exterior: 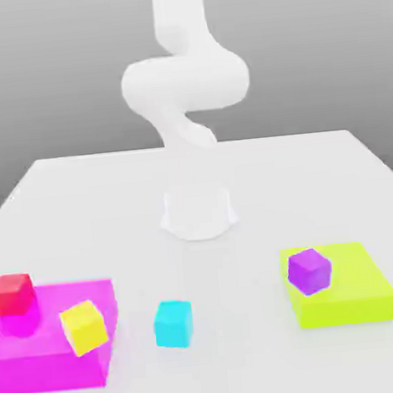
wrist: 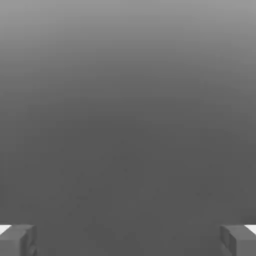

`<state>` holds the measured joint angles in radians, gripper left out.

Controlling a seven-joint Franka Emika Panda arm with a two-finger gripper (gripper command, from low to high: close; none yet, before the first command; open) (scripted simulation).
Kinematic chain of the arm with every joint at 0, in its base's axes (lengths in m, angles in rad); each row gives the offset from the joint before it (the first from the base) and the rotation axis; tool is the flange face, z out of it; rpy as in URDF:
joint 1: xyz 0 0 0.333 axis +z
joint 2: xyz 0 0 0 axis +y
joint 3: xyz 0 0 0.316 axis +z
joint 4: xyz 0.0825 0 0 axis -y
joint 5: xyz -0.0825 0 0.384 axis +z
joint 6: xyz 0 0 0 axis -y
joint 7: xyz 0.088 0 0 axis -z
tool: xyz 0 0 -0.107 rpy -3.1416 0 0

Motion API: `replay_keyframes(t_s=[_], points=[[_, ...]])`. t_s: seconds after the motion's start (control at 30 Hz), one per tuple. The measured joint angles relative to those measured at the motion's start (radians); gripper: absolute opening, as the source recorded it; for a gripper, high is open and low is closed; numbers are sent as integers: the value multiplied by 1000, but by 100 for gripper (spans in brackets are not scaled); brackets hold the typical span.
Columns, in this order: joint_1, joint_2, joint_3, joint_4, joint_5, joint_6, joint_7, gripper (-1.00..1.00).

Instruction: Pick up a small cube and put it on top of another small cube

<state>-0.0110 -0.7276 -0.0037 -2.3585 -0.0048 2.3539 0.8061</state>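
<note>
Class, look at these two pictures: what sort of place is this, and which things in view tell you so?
Most likely a simulated robot test bench, not a real room: a plain white table against a blank grey backdrop, a smooth white robot arm mounted on it, and flat-coloured blocks such as the cyan cube and red cube.

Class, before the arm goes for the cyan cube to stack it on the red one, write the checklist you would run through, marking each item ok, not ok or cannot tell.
1. Hand open and empty: ok, fingers stand wide apart.
2. Cyan cube free on the table, touching nothing: ok.
3. Red cube top bare: ok.
4. Red cube resting flat on the magenta block: cannot tell.
5. Yellow cube clear of red: ok, but tilted nearby.
6. Purple cube out of the way: ok.
</note>
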Motion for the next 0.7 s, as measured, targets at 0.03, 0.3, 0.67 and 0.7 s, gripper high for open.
replay_keyframes(t_s=[0.03,0.3,0.67,0.7], points=[[-5,36,-2,-28,-2,26,3,0],[-45,314,-23,-240,-16,228,23,0],[-86,749,-58,-508,12,544,16,0],[-89,786,-53,-506,22,574,9,0]])
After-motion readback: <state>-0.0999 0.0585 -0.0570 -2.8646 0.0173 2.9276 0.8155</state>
